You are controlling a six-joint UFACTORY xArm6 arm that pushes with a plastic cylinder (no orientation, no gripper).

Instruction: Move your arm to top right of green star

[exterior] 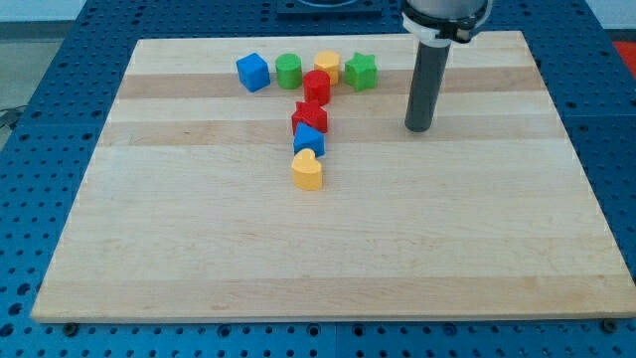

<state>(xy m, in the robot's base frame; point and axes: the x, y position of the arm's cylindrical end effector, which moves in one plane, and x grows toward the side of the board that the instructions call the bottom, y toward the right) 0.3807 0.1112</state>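
The green star (361,71) lies near the view's top, at the right end of a row of blocks. My tip (418,127) rests on the wooden board (477,239), to the right of and below the green star, apart from it. The dark rod rises from the tip toward the view's top. No block touches the tip.
Left of the star lie a yellow block (327,65), a green cylinder (288,70) and a blue cube (252,72). A column runs down from them: a red block (316,87), a red star (310,116), a blue block (309,139) and a yellow heart (308,170).
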